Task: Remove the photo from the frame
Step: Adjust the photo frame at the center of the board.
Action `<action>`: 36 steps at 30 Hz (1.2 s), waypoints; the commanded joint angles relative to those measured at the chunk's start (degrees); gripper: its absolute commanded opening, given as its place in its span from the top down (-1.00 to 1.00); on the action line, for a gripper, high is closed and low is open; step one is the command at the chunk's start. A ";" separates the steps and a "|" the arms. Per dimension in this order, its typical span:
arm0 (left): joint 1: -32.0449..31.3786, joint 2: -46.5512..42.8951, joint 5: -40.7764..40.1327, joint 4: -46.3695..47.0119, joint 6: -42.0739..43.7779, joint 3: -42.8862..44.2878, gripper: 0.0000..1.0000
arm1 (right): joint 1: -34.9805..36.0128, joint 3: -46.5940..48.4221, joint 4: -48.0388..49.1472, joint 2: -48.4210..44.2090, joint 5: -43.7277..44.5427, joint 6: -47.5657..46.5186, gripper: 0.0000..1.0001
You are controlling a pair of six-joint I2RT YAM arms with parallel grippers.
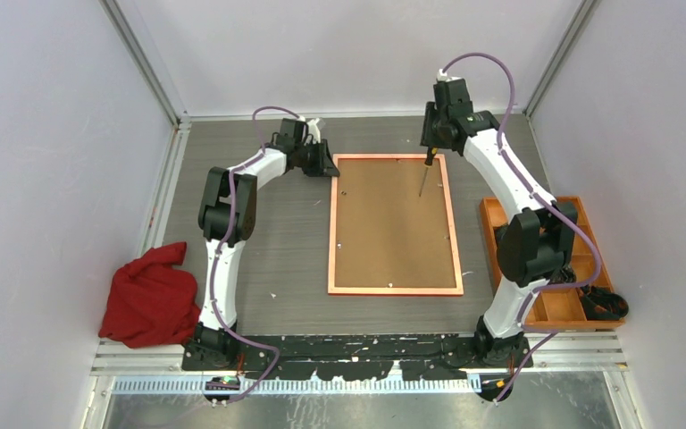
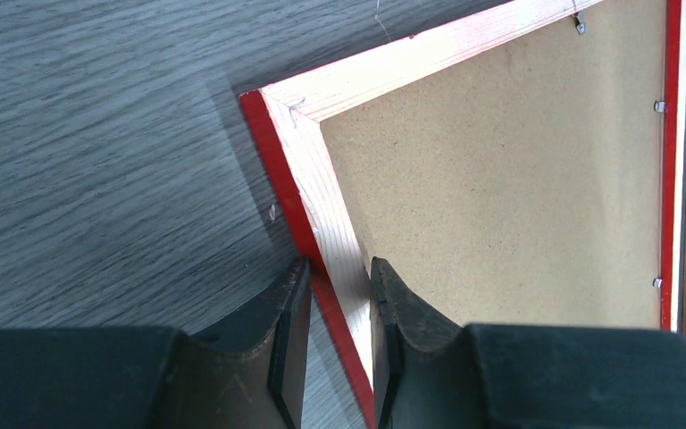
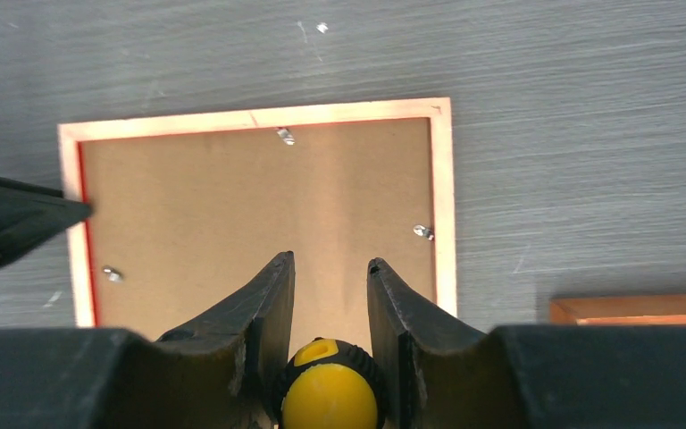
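The frame (image 1: 394, 290) lies face down mid-table, its brown backing board (image 1: 391, 223) up. The photo is hidden beneath the board. My left gripper (image 1: 326, 165) is at the frame's far left corner. In the left wrist view the left gripper (image 2: 339, 277) is shut across the frame rail (image 2: 322, 170), one finger on the red outer edge and the other against the board (image 2: 500, 179). My right gripper (image 3: 330, 264) is shut on a yellow-and-black screwdriver (image 3: 330, 393). The screwdriver (image 1: 424, 179) points down over the board's far right part. Small metal tabs (image 3: 422, 231) hold the board (image 3: 232, 197).
A red cloth (image 1: 147, 295) lies bunched at the near left. An orange compartment tray (image 1: 558, 259) stands at the right with a black item (image 1: 600, 304) in its near end. Grey walls close in on three sides.
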 commanded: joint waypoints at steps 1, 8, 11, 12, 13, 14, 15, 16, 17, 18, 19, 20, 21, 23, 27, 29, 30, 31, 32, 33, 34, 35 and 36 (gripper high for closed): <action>-0.96 4.04 -2.79 -5.41 3.56 -4.71 0.99 | 0.07 -0.49 4.79 -2.37 5.28 -5.24 0.99; -0.96 3.08 -3.24 -4.80 4.31 -5.82 0.99 | -4.23 -1.97 3.32 -2.86 2.35 -5.17 0.99; -0.88 3.41 -2.96 -5.56 4.50 -5.11 0.99 | -8.06 -3.04 3.36 -3.64 -1.33 -4.16 0.99; -0.80 3.43 -2.38 -6.02 4.76 -4.98 0.99 | -9.22 -3.39 3.50 -3.88 -2.39 -4.21 0.99; -0.64 3.12 -1.67 -6.30 4.98 -5.10 1.00 | -10.41 -3.83 3.57 -4.14 -3.35 -4.37 0.99; -0.36 2.55 -1.60 -6.66 4.93 -5.39 1.00 | -11.51 -4.14 3.61 -4.37 -4.63 -4.25 0.99; -0.17 1.91 -1.21 -6.78 4.60 -5.99 1.00 | -12.53 -4.48 3.69 -4.55 -5.81 -3.99 0.99; 0.16 1.25 -0.52 -6.65 4.06 -6.70 0.99 | -13.39 -4.57 3.62 -4.69 -6.81 -3.55 0.99; 0.57 0.59 -0.27 -6.64 3.32 -7.15 0.99 | -13.92 -4.66 3.57 -4.97 -7.39 -3.18 0.99; 0.81 -0.03 -0.46 -7.04 3.05 -7.40 0.99 | -14.19 -4.71 3.57 -5.21 -7.66 -3.04 0.99; 0.94 -0.51 -0.75 -7.94 3.12 -7.29 0.99 | -14.27 -4.80 3.63 -5.36 -7.97 -3.06 0.99; 1.04 -0.97 -0.95 -8.96 3.61 -6.90 1.00 | -14.25 -4.84 3.65 -5.43 -8.63 -3.06 0.98; 1.06 -1.43 -1.33 -10.19 4.22 -6.20 0.99 | -14.20 -4.78 3.61 -5.42 -9.08 -2.88 0.99; 1.14 -2.37 -2.02 -12.52 5.34 -4.60 0.98 | -14.25 -4.71 3.42 -5.21 -9.16 -2.97 0.99; 1.32 -5.38 -2.79 -14.23 6.37 -2.71 0.38 | -14.24 -4.26 2.51 -4.70 -9.17 -3.36 0.98; 1.33 -6.96 -3.30 -14.76 6.73 -1.93 0.20 | -14.20 -4.00 2.06 -4.76 -9.16 -3.31 0.98; 1.33 -7.67 -3.78 -15.16 6.91 -1.65 0.13 | -14.24 -3.89 1.76 -4.84 -9.16 -3.41 0.99; 1.33 -8.33 -4.42 -15.57 7.14 -1.43 0.07 | -14.25 -3.80 1.66 -5.09 -9.16 -3.40 0.99; 1.33 -8.94 -5.36 -15.89 7.41 -1.43 0.02 | -14.26 -3.79 1.56 -5.27 -10.13 -3.41 0.99; 1.33 -9.71 -5.94 -16.15 7.64 -1.58 -0.05 | -14.20 -3.79 1.55 -5.55 -11.04 -3.43 0.99; 1.33 -10.36 -6.23 -16.27 8.07 -2.01 -0.10 | -14.22 -3.75 1.36 -5.66 -11.29 -3.49 0.99; 1.33 -11.10 -6.34 -16.26 8.43 -2.45 -0.14 | -14.25 -3.52 1.11 -5.83 -11.47 -3.49 0.99; 1.33 -11.75 -6.42 -16.34 8.71 -2.98 -0.17 | -14.20 -3.15 0.51 -5.95 -11.72 -3.67 0.99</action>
